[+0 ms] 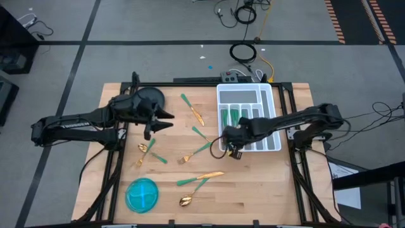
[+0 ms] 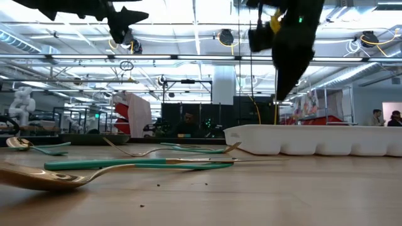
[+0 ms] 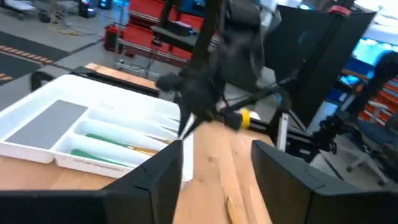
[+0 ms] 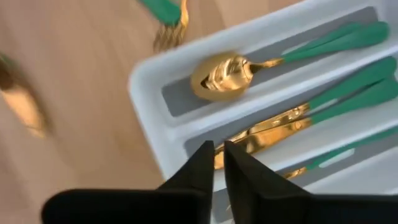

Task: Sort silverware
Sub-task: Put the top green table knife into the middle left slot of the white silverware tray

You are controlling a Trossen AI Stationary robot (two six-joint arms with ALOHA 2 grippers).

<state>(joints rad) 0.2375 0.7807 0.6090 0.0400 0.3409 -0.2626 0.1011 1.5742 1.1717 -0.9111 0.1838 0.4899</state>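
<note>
Currently, my right pincer [image 1: 233,143], nearly closed and empty, hangs over the tray [image 1: 271,95] edge; nearest fork [image 1: 196,152] lies just leftward, its handle pointing toward it; left pincer [image 1: 166,117] gapes.

The table [image 1: 266,190] is pale wood, smooth with a fine grain; the silverware [image 4: 227,73] has glossy gold metal heads and smooth teal handles; the tray [image 4: 146,87] looks like matt white plastic; the bowl [image 1: 142,194] is shiny blue plastic.
</note>
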